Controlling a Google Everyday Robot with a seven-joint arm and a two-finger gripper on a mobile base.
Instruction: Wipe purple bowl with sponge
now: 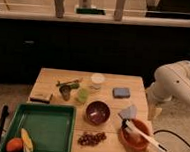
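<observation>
Purple bowl (pixel 98 112): upright on the tabletop (pixel 52 83), near the middle front, between the green tray (pixel 44 126) and the orange bowl (pixel 133 143).
Sponge (pixel 121 92): flat, towards the back right, apart from the purple bowl.
Tool (pixel 154 114): hangs beside the right edge of the tabletop, spread wide, holding nothing.
Orange bowl: front right, white utensil (pixel 146 137) resting in it, pale cloth (pixel 129 112) just behind.
Green tray: front left, orange fruit (pixel 14 144) inside.
Grapes (pixel 92 138): just in front of the purple bowl.
</observation>
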